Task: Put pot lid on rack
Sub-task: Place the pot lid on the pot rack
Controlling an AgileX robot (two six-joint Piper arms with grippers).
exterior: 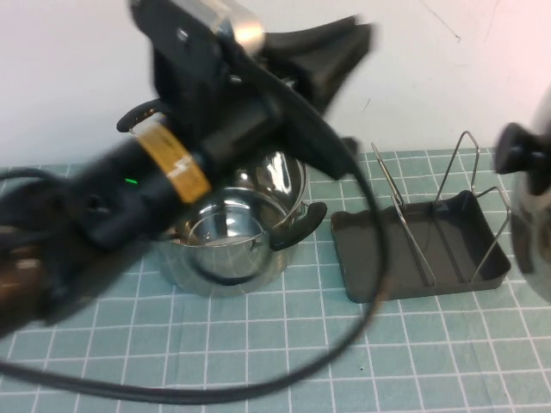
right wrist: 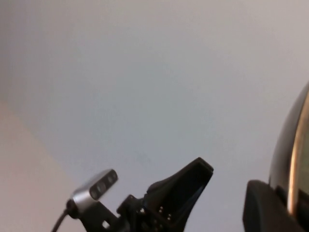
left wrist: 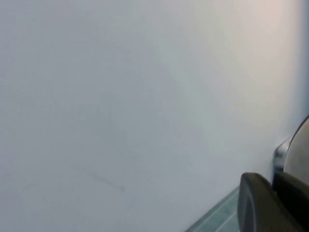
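Note:
The pot lid [exterior: 534, 215] hangs in the air at the far right, above and right of the rack, turned on edge with its black knob [exterior: 515, 151] facing left. My right gripper [right wrist: 289, 205] is shut on the lid's rim [right wrist: 292, 159]. One dark finger [right wrist: 265, 208] shows beside the rim, and the gripper itself is outside the high view. The rack [exterior: 422, 249] is a dark grey tray with silver wire loops [exterior: 465, 168], right of the steel pot [exterior: 232, 237]. My left gripper [exterior: 340, 56] is raised high above the pot, nearly closed and empty; it also shows in the right wrist view [right wrist: 186, 186].
The open pot has two black handles [exterior: 297, 228] and stands on the green grid mat [exterior: 284, 353]. My left arm and its black cable [exterior: 344, 335] cross over the pot and the mat's front. A white wall is behind. The left wrist view shows a dark finger [left wrist: 258, 205] against that wall.

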